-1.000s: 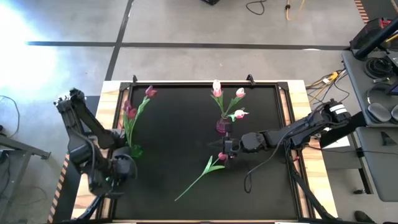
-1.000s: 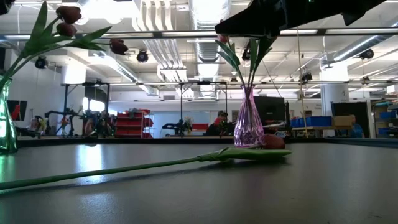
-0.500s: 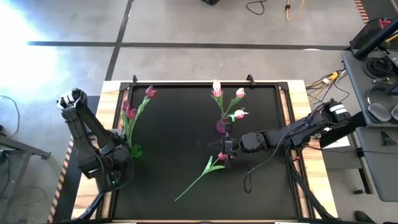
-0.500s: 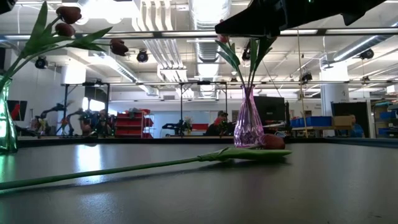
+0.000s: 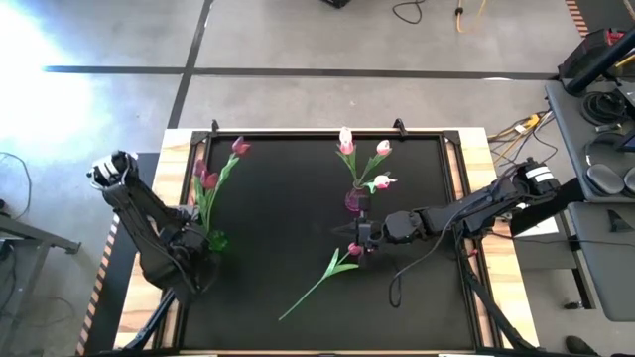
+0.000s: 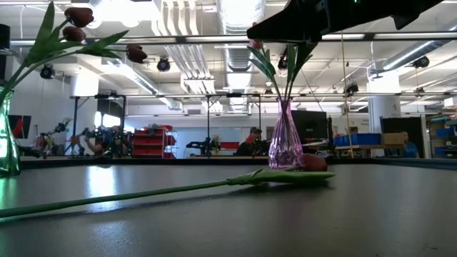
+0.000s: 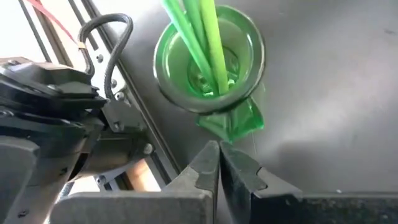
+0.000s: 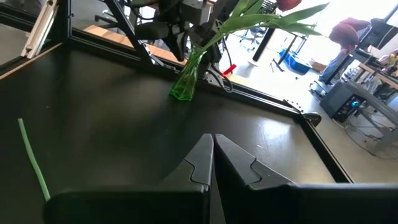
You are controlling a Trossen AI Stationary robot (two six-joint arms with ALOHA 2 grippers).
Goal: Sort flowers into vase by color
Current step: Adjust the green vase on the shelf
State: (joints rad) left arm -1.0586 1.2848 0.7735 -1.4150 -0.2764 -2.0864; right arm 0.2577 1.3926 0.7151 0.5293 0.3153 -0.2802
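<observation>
From above, the left claw (image 5: 195, 270) is beside the green vase (image 5: 215, 239), shut and empty; the right claw (image 5: 359, 238), shut and empty, hasn't moved over the loose dark tulip (image 5: 354, 249). At bench level, that tulip (image 6: 312, 162) lies unsorted beside the pink vase (image 6: 285, 139). Left wrist: green vase (image 7: 208, 62) directly ahead.

Green vase (image 5: 215, 239), pink vase (image 5: 354, 201), black table (image 5: 288, 188), dark-red loose tulip (image 5: 354, 250).
</observation>
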